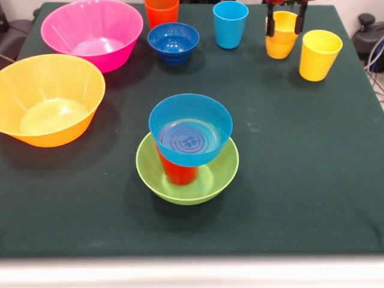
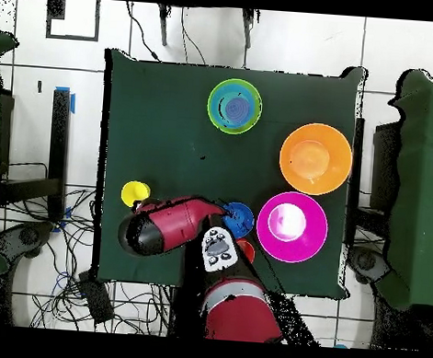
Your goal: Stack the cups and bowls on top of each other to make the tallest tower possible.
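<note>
one yellow cup [image 1: 282, 35] at open end effector [image 1: 285, 23]

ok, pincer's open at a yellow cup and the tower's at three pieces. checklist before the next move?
1. Grip: the pincer is open at the yellow cup, not gripping it. Not ok.
2. Cup clear of the table: cannot tell.
3. Tower base: the green bowl stands upright with the red cup inside it. Ok.
4. Landing spot: the light blue bowl tops the tower, open side up and empty. Ok.
5. Neighbours at the pick: the second yellow cup and the light blue cup both stand apart from the cup at the pincer. Ok.
</note>
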You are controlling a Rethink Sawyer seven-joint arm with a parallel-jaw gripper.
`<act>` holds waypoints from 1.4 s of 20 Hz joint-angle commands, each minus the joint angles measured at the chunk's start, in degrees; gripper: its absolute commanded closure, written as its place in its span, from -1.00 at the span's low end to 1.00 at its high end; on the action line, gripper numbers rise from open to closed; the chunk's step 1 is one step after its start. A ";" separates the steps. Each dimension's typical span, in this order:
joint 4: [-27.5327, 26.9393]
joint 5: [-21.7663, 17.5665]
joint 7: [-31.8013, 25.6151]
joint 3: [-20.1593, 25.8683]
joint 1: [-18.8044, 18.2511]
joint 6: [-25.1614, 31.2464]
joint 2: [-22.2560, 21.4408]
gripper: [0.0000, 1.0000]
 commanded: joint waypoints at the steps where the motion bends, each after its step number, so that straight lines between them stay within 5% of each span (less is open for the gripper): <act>1: -1.59 0.28 -1.37 3.44 1.04 10.17 4.83 -1.00; 7: -1.33 3.00 -3.38 4.94 -0.59 19.19 3.08 -1.00; 13: -0.05 5.12 -4.72 5.67 -1.77 29.32 -4.02 -1.00; 17: 1.31 5.15 -4.11 7.30 -2.89 28.23 -4.61 -1.00; 21: 1.32 2.66 -1.08 7.00 -1.69 20.28 -3.05 -1.00; 28: 5.41 4.32 -0.48 8.69 -2.08 19.00 -8.12 -1.00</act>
